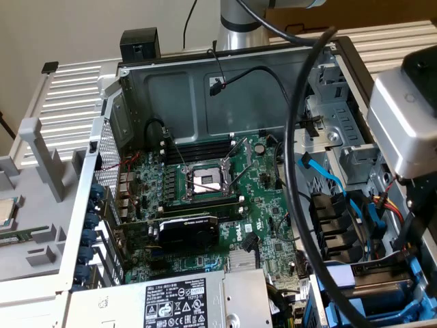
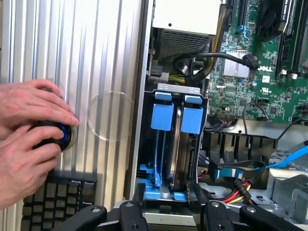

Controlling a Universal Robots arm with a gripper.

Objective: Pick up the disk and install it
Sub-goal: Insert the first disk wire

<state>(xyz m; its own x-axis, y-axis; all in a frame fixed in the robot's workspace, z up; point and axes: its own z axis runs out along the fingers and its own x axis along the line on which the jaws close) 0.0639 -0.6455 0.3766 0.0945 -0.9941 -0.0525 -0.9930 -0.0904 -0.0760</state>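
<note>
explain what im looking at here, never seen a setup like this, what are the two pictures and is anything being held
This is an open desktop computer case being worked on by a robot arm. The exterior view looks down into it from a camera off the arm: the green motherboard with its empty processor socket, and the grey power supply at the near edge. The wrist view comes from a camera on the arm, looking past its black pincer. The pincer stands over the drive bay, open and not holding the disk with its blue plastic rails, which sits upright in the bay. In that view a person's hands rest on a round knob beside the case.
</note>
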